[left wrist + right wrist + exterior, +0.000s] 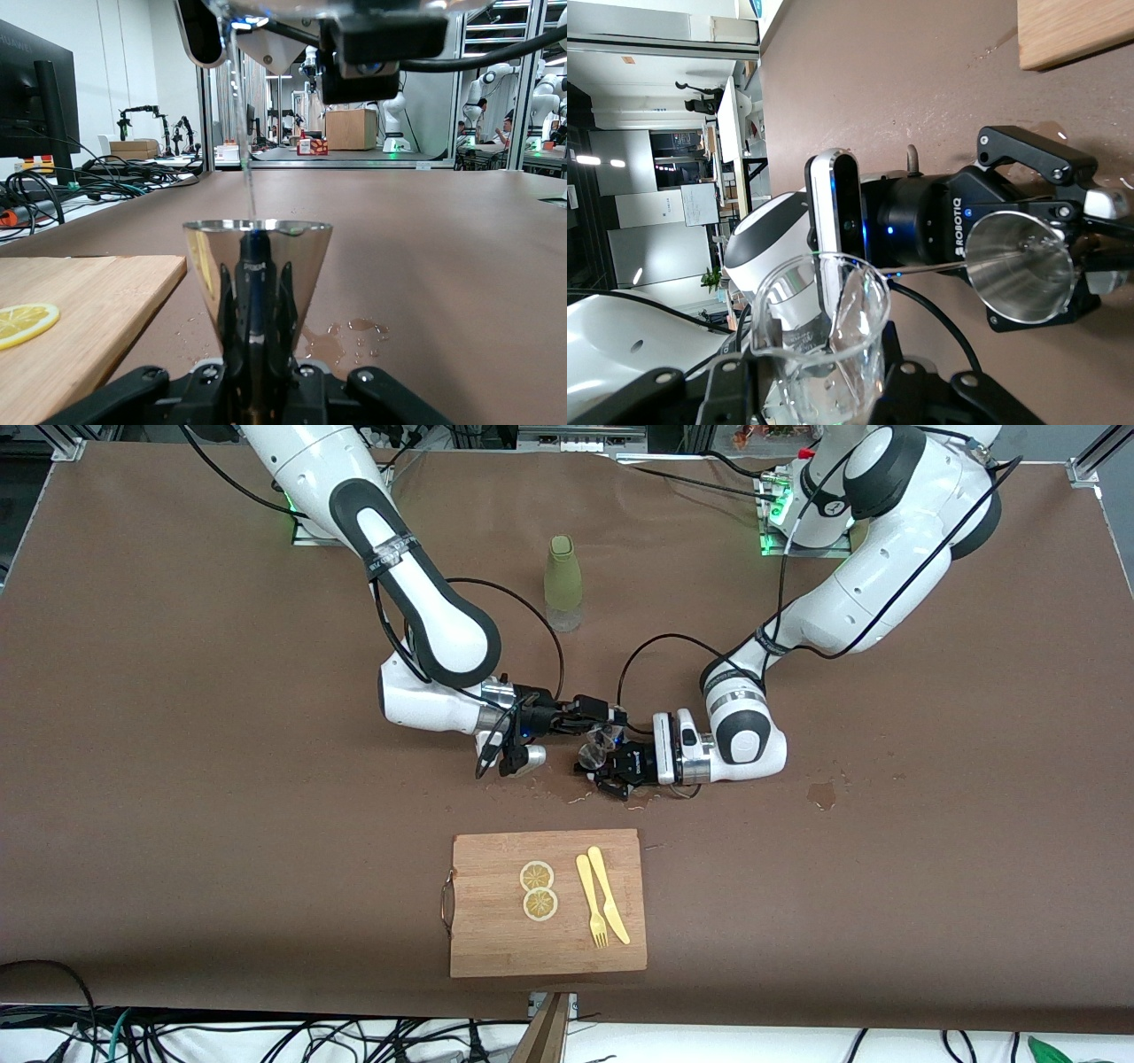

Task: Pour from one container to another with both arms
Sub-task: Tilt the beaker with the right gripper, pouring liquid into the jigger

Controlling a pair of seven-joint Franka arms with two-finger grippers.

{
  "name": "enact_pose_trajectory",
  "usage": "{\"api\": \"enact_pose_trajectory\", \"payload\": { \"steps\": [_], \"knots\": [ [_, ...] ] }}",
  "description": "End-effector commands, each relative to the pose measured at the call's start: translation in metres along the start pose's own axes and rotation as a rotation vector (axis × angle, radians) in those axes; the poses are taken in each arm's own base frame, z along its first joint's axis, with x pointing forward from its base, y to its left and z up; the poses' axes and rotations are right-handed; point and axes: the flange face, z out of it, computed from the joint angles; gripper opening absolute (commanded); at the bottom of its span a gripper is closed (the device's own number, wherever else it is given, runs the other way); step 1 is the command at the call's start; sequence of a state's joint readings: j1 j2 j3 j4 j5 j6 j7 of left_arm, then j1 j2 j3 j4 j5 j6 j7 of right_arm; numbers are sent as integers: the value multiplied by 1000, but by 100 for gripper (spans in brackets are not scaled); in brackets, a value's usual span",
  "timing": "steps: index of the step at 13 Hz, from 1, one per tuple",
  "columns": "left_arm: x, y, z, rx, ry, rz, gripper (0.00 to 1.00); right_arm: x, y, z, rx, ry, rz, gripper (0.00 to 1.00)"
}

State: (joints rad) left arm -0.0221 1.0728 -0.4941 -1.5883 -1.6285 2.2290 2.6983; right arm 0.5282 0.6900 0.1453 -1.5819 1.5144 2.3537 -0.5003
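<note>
My right gripper (595, 724) is shut on a clear glass beaker (607, 737), tipped on its side over a small metal cone cup (588, 758). A thin stream of water (249, 177) runs from the beaker's lip down into the cup (257, 257). My left gripper (613, 772) is shut on the cup's narrow base, just above the table. In the right wrist view the beaker (824, 336) sits between my right gripper's fingers (731, 390), and the cup (1021, 266) shows its open mouth to the right of it.
A green bottle (563, 580) stands farther from the camera, between the arm bases. A wooden cutting board (496, 948) lies nearer the camera with two lemon slices (538, 890) and a yellow fork and knife (601, 899). Water spots (354, 336) wet the brown cloth.
</note>
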Motion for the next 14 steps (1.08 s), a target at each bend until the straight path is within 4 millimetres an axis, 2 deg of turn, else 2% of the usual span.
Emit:
{"api": "enact_pose_trajectory", "payload": {
  "steps": [1, 4, 7, 11, 14],
  "knots": [
    [1, -5, 1, 31, 18, 18, 0, 4, -4, 1, 11, 18, 10, 20],
    [2, -6, 1, 37, 20, 16, 0, 7, -10, -6, 5, 26, -25, 20],
    [1, -6, 1, 38, 21, 13, 0, 11, -20, -17, -112, -2, -168, 20],
    [2, -7, 1, 40, 22, 10, 0, 26, -27, -51, -316, -57, -394, 20],
    [3, -8, -1, 43, 21, 5, 0, 29, -19, -82, -462, -111, -508, 20]
  ]
}}
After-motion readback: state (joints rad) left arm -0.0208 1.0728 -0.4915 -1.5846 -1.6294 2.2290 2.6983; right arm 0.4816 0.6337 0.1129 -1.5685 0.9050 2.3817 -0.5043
